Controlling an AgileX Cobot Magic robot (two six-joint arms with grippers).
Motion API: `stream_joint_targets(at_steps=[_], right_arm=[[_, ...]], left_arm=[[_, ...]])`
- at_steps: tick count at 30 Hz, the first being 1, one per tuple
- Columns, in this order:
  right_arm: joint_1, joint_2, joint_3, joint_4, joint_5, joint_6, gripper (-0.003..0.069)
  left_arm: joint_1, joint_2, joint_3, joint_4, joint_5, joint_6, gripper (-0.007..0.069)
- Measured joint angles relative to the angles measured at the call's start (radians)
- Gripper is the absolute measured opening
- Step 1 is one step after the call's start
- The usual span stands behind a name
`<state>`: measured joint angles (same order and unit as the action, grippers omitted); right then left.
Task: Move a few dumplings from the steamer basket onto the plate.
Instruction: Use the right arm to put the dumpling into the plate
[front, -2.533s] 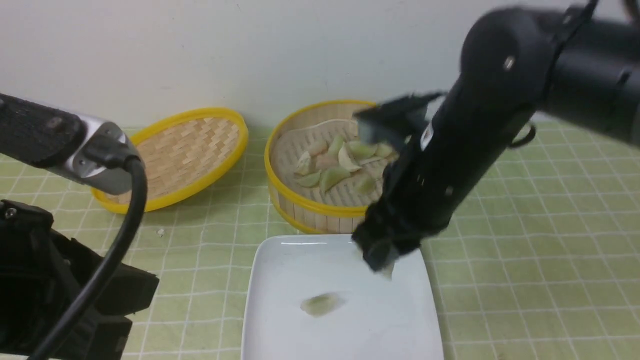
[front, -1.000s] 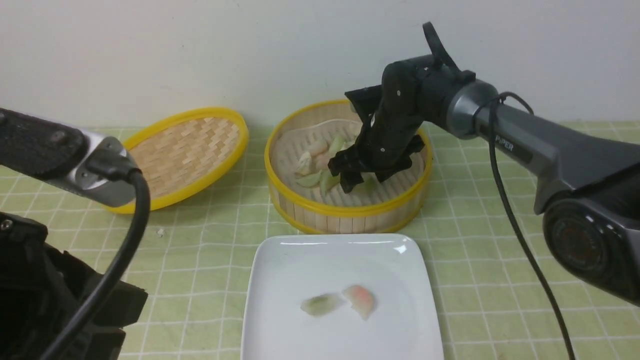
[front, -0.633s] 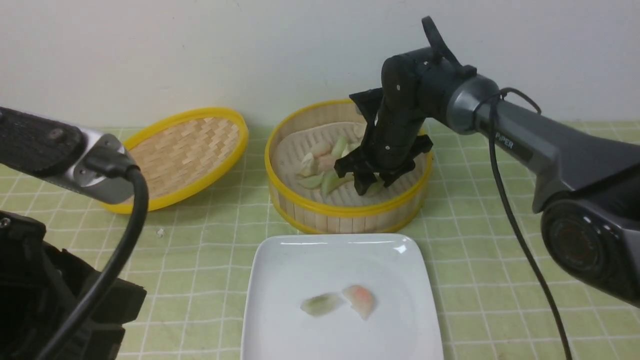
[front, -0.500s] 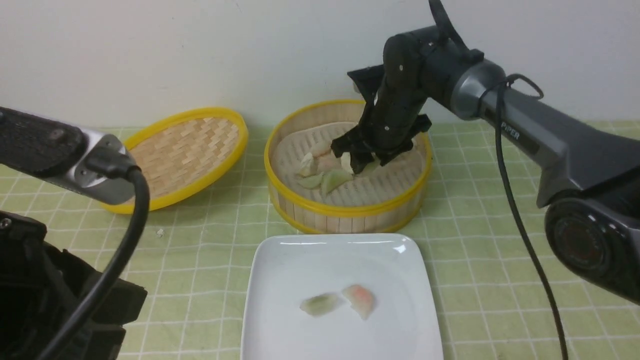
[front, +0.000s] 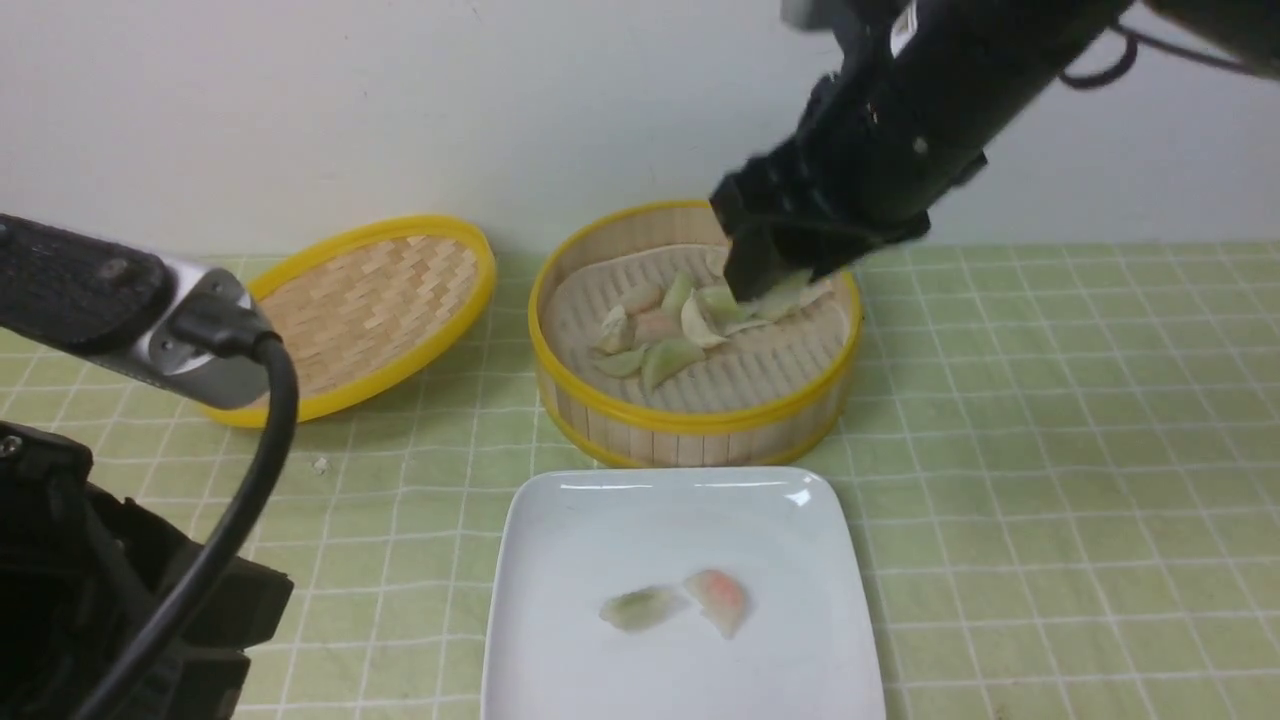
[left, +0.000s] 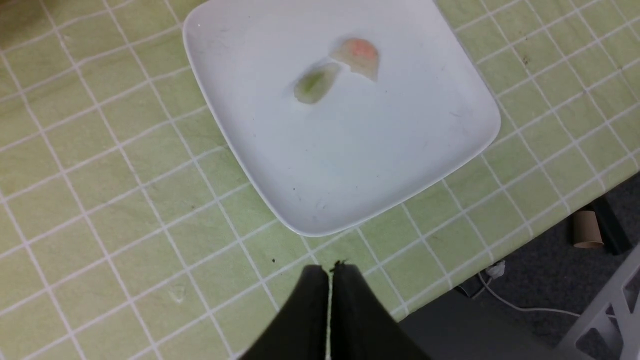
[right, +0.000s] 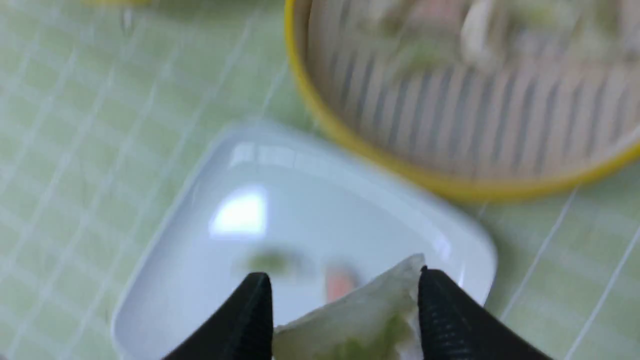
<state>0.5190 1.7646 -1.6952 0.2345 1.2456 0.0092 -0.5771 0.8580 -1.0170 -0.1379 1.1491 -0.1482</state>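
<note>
Above the steamer basket, twelve o'clock of the plate, my right claw grasps a dumpling; left claw clenched.

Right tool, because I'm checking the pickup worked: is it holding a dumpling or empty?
Holding one. In the right wrist view, a pale greenish dumpling sits clamped between the jaws of the right tool.

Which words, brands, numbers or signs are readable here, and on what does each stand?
None can be read.
A small white label on the right arm is too blurred to read.
The plate, steamer basket and woven lid carry no writing.
</note>
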Motion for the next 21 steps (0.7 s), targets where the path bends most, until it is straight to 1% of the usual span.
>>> stream_joint_targets(at_steps=[3, 7, 11, 15, 17, 18, 19, 21], right_arm=[[0.054, -0.036, 0.214, 0.004, -0.021, 0.017, 0.0342], [0.145, -0.028, 0.43, 0.006, -0.163, 0.02, 0.0342], [0.192, -0.003, 0.499, 0.016, -0.289, 0.02, 0.0342], [0.2, 0.031, 0.503, 0.025, -0.351, 0.02, 0.0342], [0.2, 0.047, 0.503, 0.028, -0.365, 0.02, 0.0395], [0.2, 0.047, 0.503, 0.028, -0.365, 0.02, 0.0395], [0.2, 0.047, 0.503, 0.028, -0.362, 0.025, 0.0444], [0.2, 0.047, 0.492, 0.024, -0.342, 0.039, 0.0511]], left_arm=[[0.0, 0.0, 0.0, 0.0, 0.0, 0.0, -0.0006], [0.0, 0.0, 0.0, 0.0, 0.0, 0.0, -0.0006], [0.0, 0.0, 0.0, 0.0, 0.0, 0.0, -0.0006], [0.0, 0.0, 0.0, 0.0, 0.0, 0.001, -0.0006], [0.0, 0.0, 0.0, 0.0, 0.001, 0.001, -0.0006], [0.0, 0.0, 0.0, 0.0, 0.001, 0.001, -0.0006], [0.0, 0.0, 0.0, 0.0, 0.002, 0.001, -0.0006], [0.0, 0.0, 0.0, 0.0, 0.003, 0.001, -0.0006]])
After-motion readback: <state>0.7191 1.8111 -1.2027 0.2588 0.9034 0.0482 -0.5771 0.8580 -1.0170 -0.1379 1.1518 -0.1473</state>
